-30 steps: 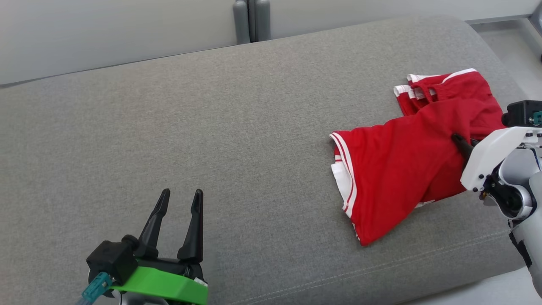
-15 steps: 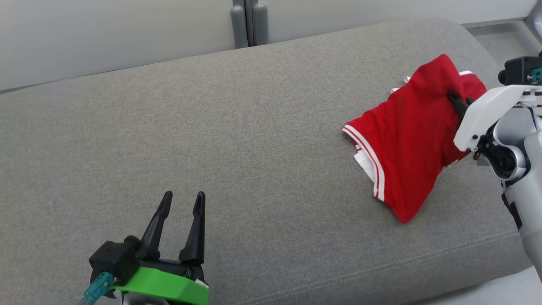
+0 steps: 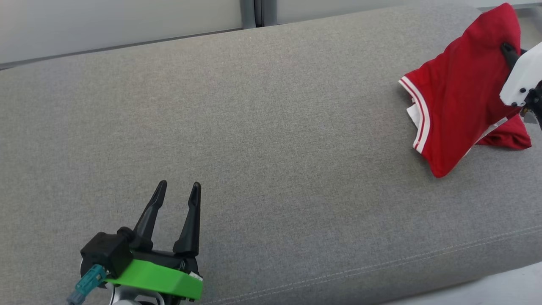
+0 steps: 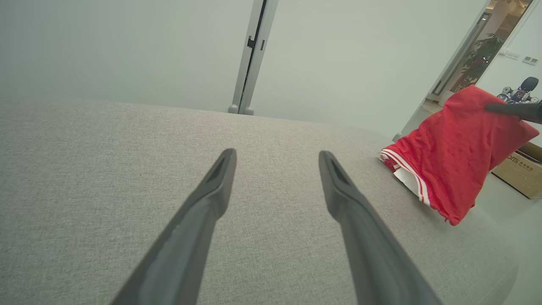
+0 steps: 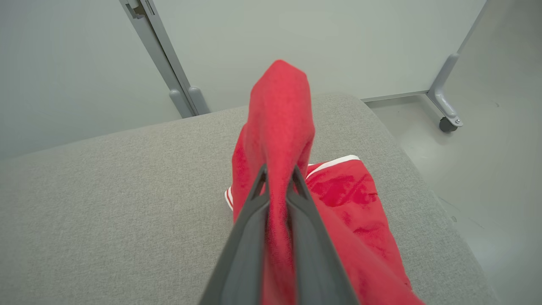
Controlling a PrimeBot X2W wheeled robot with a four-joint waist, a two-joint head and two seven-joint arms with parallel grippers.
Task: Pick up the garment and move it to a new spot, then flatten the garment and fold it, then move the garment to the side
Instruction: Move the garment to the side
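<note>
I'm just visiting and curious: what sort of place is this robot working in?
Probably an office or lab test area: a grey upholstered bench, pale partition panels on a wheeled foot, and a cardboard box.

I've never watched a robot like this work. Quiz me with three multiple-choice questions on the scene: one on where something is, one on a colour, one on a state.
1. Where on the cushion is the garment?
A) middle B) the robot's right end C) left end
2. Its stripes are:
A) white B) blue C) yellow
3. The right gripper is:
A) open and empty B) open above the garment C) shut on the garment

Answers:
1 B: it sits by the head view's right edge.
2 A: white bands edge the red hem.
3 C: its fingers pinch a raised fold of red cloth.
</note>
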